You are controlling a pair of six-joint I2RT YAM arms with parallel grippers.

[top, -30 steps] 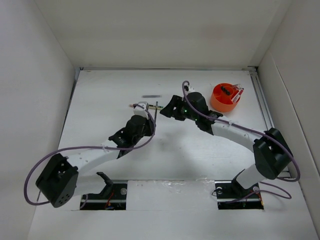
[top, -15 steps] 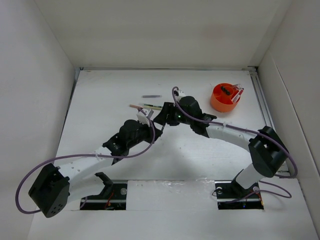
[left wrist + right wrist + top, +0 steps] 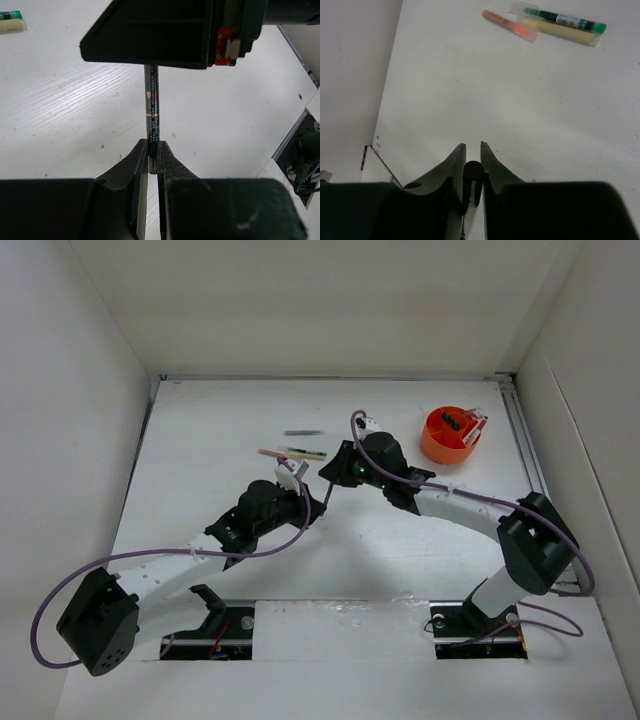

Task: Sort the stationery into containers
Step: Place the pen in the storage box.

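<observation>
A slim dark pen [image 3: 151,100] is pinched between the tips of my left gripper [image 3: 152,146], which is shut on its near end. My right gripper [image 3: 472,147] has its jaws against the pen's [image 3: 473,170] other end. From above, the left gripper [image 3: 312,502] and right gripper [image 3: 334,478] meet mid-table with the pen [image 3: 327,493] spanning them. On the table beyond lie a pink pen [image 3: 270,453], a green marker, a yellow marker [image 3: 305,452] and a short dark grey stick [image 3: 300,432]. The orange organiser [image 3: 438,448] stands at the back right with items in it.
White walls enclose the table on three sides. Purple cables [image 3: 190,550] loop along both arms. The pink pen [image 3: 510,26] and the markers [image 3: 565,22] lie side by side ahead of the right gripper. The markers' ends show at the left wrist view's top left.
The left gripper moved only a little with the dark pen. The right arm swung left to meet it, and its jaws went from wide open to closed on the pen's far end.
</observation>
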